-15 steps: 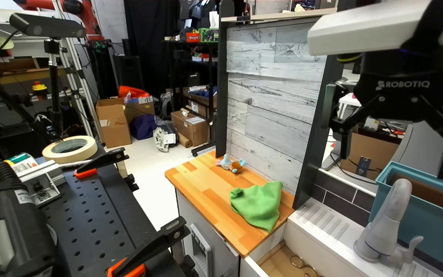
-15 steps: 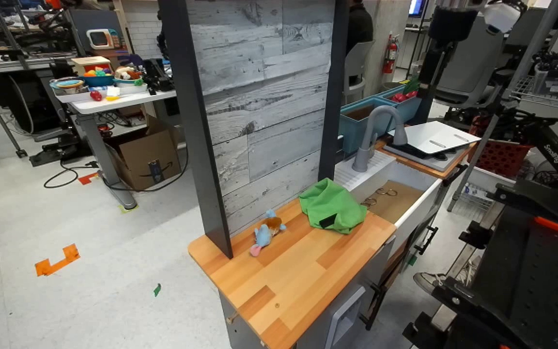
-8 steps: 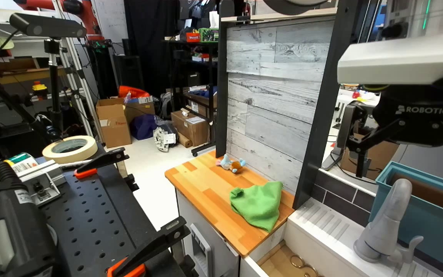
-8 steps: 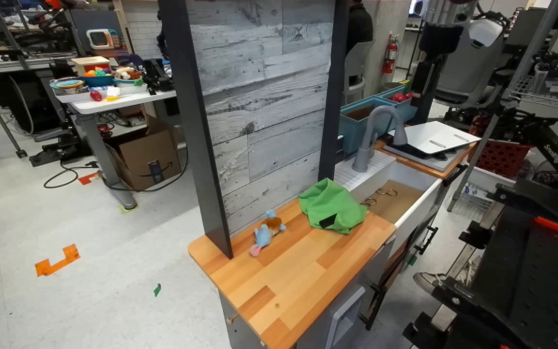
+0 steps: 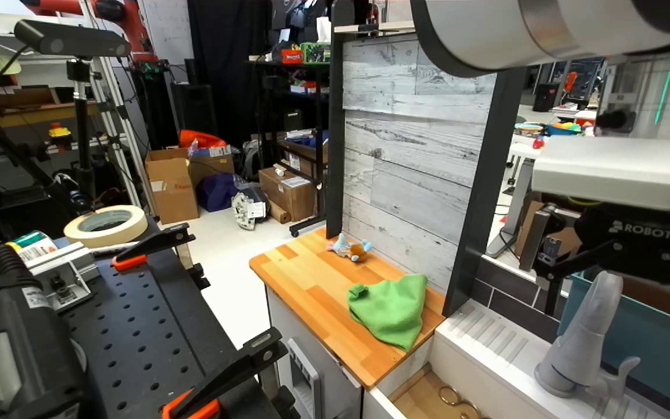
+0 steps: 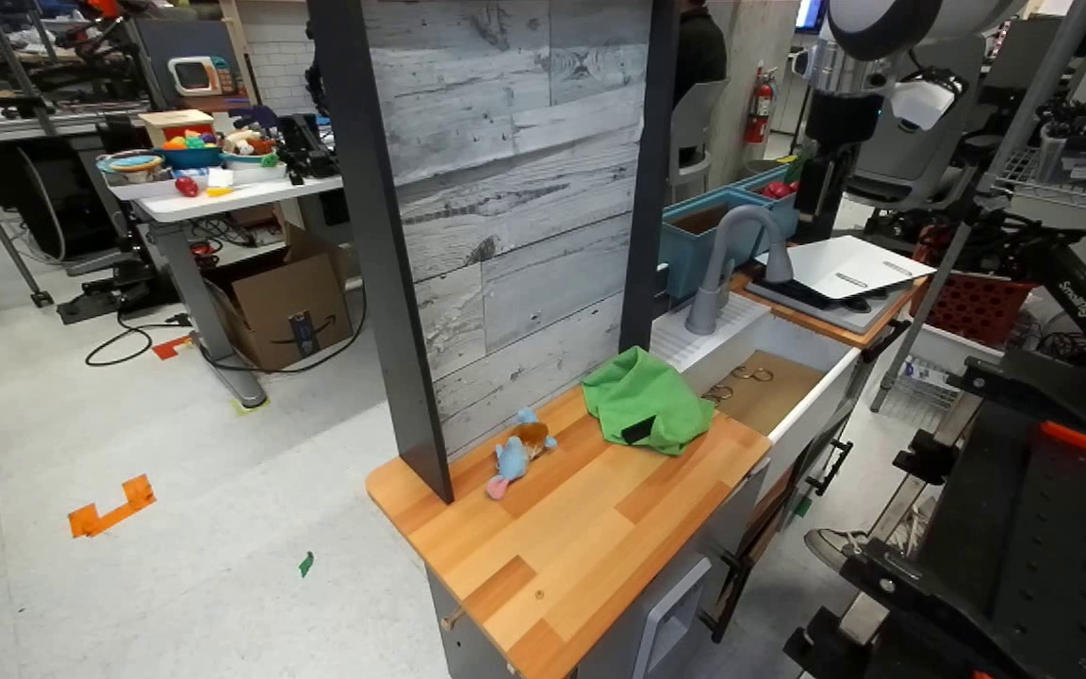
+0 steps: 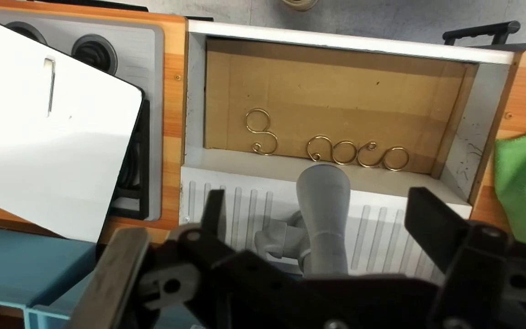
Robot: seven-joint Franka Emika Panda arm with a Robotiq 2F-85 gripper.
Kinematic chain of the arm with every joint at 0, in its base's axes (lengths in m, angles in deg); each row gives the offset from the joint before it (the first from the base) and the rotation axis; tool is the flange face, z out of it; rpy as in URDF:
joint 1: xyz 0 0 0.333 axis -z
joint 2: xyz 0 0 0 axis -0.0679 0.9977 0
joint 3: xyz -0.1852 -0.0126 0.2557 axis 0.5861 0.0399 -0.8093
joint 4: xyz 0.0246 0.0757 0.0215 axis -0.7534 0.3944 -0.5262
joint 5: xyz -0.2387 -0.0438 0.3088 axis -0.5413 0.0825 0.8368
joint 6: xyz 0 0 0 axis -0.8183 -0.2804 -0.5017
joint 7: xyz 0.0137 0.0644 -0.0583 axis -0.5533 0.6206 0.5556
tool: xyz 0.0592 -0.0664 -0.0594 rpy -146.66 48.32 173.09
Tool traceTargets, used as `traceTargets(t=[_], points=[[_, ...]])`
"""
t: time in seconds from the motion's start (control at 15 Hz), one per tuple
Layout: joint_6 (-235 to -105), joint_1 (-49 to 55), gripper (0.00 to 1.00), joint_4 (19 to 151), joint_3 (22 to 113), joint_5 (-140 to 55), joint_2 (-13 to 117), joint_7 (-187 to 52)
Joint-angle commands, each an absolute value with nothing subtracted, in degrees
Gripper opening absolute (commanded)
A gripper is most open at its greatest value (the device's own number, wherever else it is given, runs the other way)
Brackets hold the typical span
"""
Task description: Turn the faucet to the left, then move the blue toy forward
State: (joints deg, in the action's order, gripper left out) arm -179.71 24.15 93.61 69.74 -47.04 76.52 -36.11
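Note:
The grey faucet (image 5: 582,334) stands on the white ribbed sink ledge, with a small lever beside its base. It also shows in an exterior view (image 6: 718,273) and in the wrist view (image 7: 324,219). My gripper (image 5: 626,329) is open and empty, behind the faucet over the teal planter. In the wrist view the spout lies between the spread fingers (image 7: 317,201), apart from both. The gripper also shows dark in an exterior view (image 6: 818,193). The blue toy (image 5: 342,247), with brown and pink parts, lies on the wooden counter near the panel (image 6: 510,460). It is out of the wrist view.
A green cloth (image 5: 390,308) lies on the counter (image 6: 590,528) between toy and sink. A tall wood-look panel (image 6: 524,189) stands behind. The sink (image 7: 336,91) holds gold rings. The teal planter (image 6: 694,245) is behind the faucet. A white board (image 7: 48,137) lies on the stove.
My gripper has come down towards the faucet, moving down and right in an exterior view, with its fingers staying open. The faucet, toy and cloth have not moved.

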Motion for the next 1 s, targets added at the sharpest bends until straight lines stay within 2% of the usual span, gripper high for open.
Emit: traceTargets(t=[0.0, 0.47, 0.53, 0.6, 0.93], points=[[-177.5, 26.0, 1.0, 88.2, 67.5, -45.2, 80.4, -34.8], [-177.8, 26.3, 1.0, 83.5, 65.0, -44.2, 84.4, -34.6], [-177.8, 26.3, 0.75, 83.1, 64.9, -44.1, 84.7, -34.7], [-177.9, 26.2, 0.74, 83.1, 64.9, -44.2, 84.7, -34.8], [-177.7, 26.1, 0.35, 85.0, 65.2, -44.6, 83.4, -34.8]])
